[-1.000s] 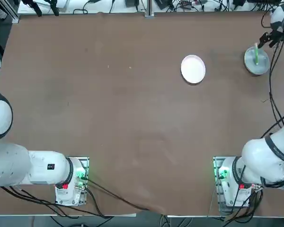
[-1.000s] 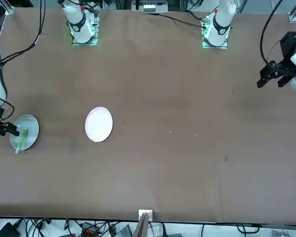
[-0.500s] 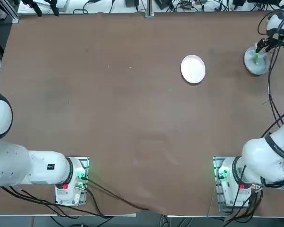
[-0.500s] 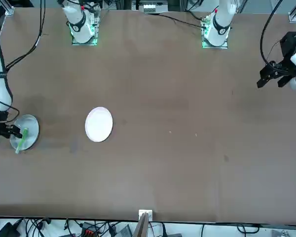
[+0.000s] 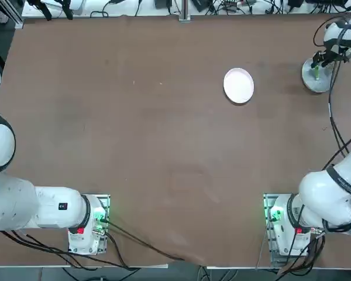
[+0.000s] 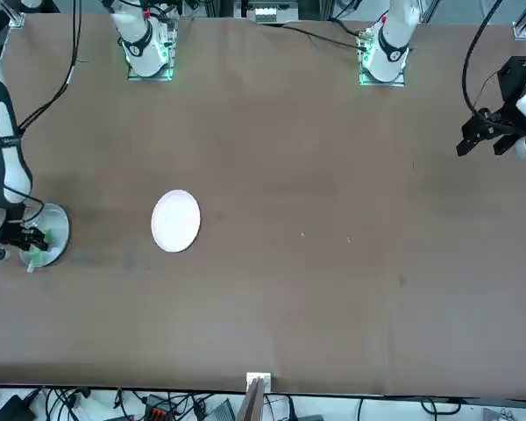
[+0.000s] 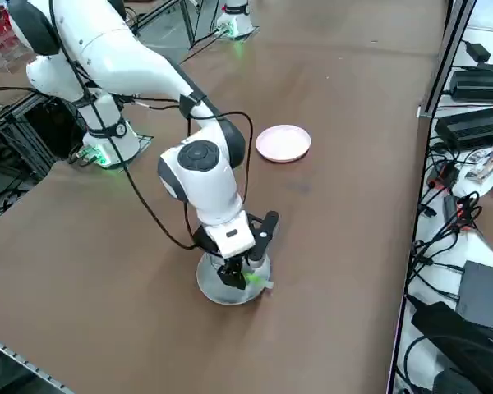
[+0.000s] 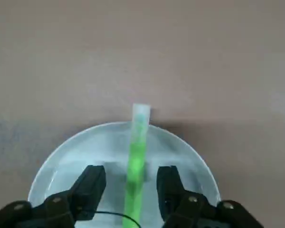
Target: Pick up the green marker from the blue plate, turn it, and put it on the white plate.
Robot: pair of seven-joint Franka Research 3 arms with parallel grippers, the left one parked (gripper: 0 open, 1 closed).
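I have the right gripper low over the blue plate, at the far right corner of the surface as seen from overhead. Its 2 fingers are spread, 1 on each side of the green marker, with a narrow gap visible on both sides, so they are not yet pinching it. The marker lies flat on the plate with 1 end poking just past the rim. In the side view the gripper points down at the plate and the marker's tip shows beside the fingers. The white plate sits bare, well apart to the left of the blue plate in the overhead view, nearer the middle of the surface.
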